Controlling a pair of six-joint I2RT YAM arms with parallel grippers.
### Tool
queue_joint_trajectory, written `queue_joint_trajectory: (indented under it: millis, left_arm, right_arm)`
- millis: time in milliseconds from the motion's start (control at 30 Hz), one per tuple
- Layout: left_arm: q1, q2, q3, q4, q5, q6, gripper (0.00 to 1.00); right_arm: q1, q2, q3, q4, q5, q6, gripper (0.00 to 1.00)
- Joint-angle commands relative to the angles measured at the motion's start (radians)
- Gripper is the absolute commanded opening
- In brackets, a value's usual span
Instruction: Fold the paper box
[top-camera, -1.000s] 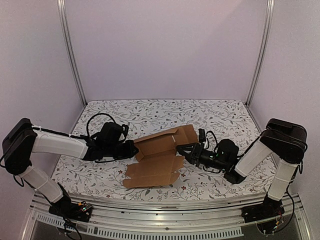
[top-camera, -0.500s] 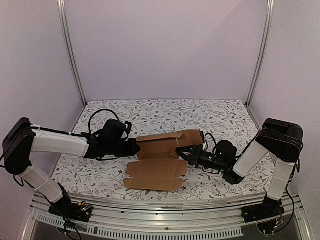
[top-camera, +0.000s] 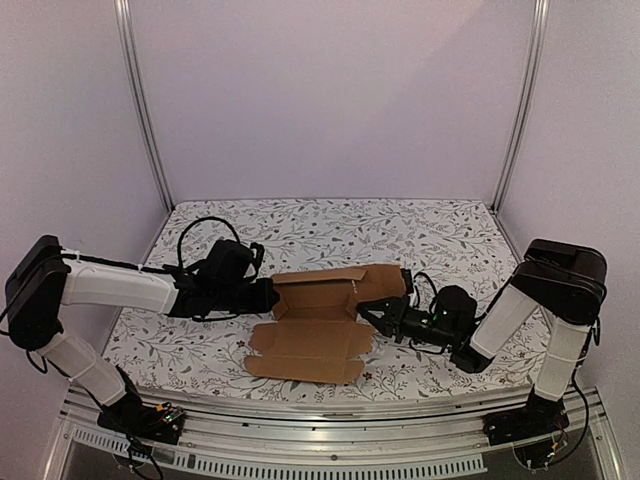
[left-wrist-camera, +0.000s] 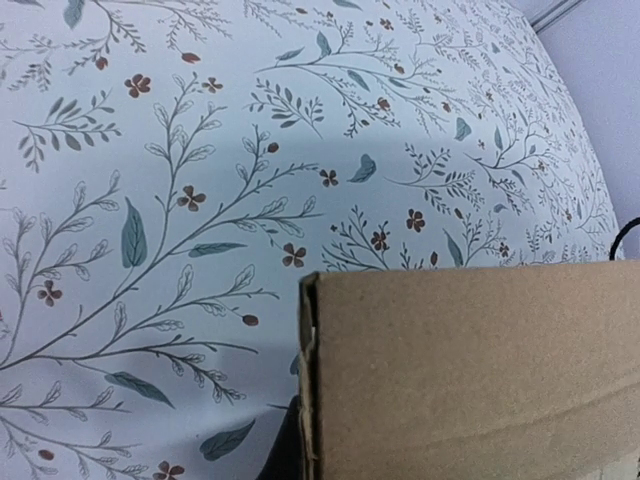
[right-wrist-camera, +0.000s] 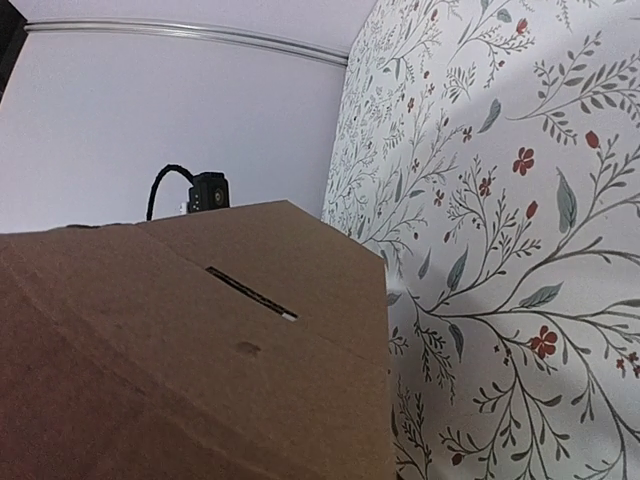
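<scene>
From the top external camera, the paper box lies near the middle of the bench, a brown die-cut cardboard sheet partly folded; its near panel rests flat on the floral cloth toward 6 o'clock while the far panel rises as a raised wall toward 12 o'clock; the left gripper reaches in from 9 o'clock and meets the left end of that raised panel, its fingers pinched shut on the cardboard edge; the right gripper comes in low from 3 o'clock and touches the right end of the box, where its dark fingers blur into the cardboard, so I cannot tell whether they are closed on it or merely pressed against it; both white arms stretch in low over the bench from the two sides. In the left wrist view, a cardboard panel fills the lower right from 3 to 6 o'clock, its corrugated edge standing upright at the centre, with the patterned cloth spreading beyond it toward 12 o'clock; the fingers themselves are hidden. In the right wrist view, the cardboard takes up the lower left, a narrow slit cut in its face near the centre, the cloth running up the right side at 3 o'clock and a pale wall at 11 o'clock; no fingers show.
</scene>
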Motion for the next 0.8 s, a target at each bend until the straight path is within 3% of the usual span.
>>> queue_joint_trajectory:
  millis: [0, 767]
  left_arm:
    - [0.015, -0.037, -0.001, 0.020, -0.008, 0.002, 0.00]
    - [0.036, 0.007, 0.058, 0.019, -0.014, 0.044, 0.00]
  right_arm:
    - [0.007, -0.036, -0.062, 0.037, 0.028, -0.030, 0.11]
    - [0.009, -0.028, -0.286, 0.039, -0.003, -0.097, 0.10]
